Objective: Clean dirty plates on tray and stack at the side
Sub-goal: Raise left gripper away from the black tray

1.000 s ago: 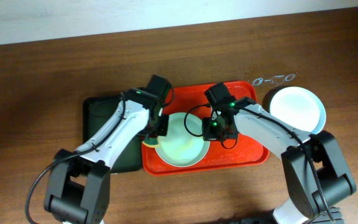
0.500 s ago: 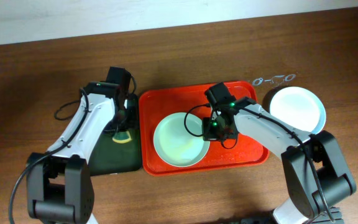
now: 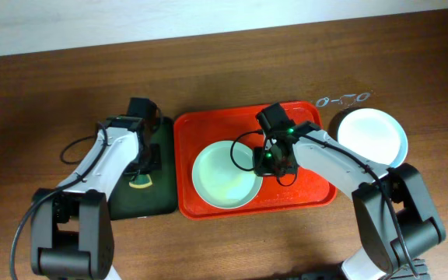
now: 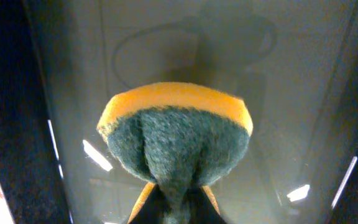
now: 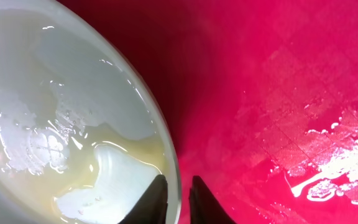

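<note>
One pale mint plate (image 3: 222, 177) lies wet on the red-orange tray (image 3: 309, 193), its rim between the slightly open right gripper (image 5: 179, 194) jaws, probably to steady or lift it. The left gripper (image 4: 174, 202) pinches the sponge (image 4: 179, 134) over the dark green tray (image 3: 127, 201), seemingly parking it; a white plate (image 3: 373, 134) sits aside, right

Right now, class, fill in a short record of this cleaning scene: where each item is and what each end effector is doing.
Left end effector: pinching the sponge over the green tray
Right end effector: fingers either side of the rim of the pale plate
Pale plate: on the red tray, wet film inside
White plate: off the red tray, to its right
</note>
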`<state>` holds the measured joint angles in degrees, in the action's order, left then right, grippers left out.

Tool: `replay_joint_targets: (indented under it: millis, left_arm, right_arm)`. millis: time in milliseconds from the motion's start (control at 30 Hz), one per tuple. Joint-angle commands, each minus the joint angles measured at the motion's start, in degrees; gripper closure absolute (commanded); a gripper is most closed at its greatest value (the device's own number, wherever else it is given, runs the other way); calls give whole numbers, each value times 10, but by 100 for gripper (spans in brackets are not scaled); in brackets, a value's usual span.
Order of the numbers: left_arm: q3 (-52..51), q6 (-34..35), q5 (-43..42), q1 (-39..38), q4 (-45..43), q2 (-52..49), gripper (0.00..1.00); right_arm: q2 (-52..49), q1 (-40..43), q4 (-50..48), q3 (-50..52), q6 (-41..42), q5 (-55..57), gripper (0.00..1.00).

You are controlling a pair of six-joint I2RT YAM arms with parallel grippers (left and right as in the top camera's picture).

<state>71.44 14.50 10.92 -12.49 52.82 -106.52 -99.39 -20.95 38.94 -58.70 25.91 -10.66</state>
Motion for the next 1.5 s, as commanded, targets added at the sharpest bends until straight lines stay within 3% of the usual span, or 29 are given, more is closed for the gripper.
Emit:
replay_joint_targets:
  millis: [0,167,200,500,533,600,633,900,1067,1233,1467]
  left_arm:
    - [0,-4,-19,4,0,16,82]
    - [153,-4,-26,11,102,56,30]
    - [226,-4,-25,27,136,81,1]
    - [252,-4,-20,83,163,108,1]
    - [252,-4,-20,83,163,108,1]
    - [252,-4,-21,83,163,108,1]
    - [252,-4,-21,83,163,108,1]
    - [252,-4,-21,83,163,108,1]
    - [252,-4,-21,83,163,108,1]
    - [252,-4,-21,83,163,108,1]
    - [252,-4,-21,83,163,108,1]
  right_arm:
    - [-4,-5,-2,4,-2,-7,82]
    - [-4,-5,-2,4,-2,-7,62]
    - [-4,-5,-2,4,-2,14,57]
    - [-4,-5,-45,34,1,23,58]
    - [-4,-5,-46,34,1,23,65]
    - [-4,-5,-46,34,1,23,94]
    - [-4,-5,-45,34,1,23,96]
    - [-3,7,-42,34,0,12,96]
    - [11,104,-25,11,0,-150,96]
    - [13,124,-5,4,-10,-160,96]
    - [13,111,128,-147,-32,-163,96]
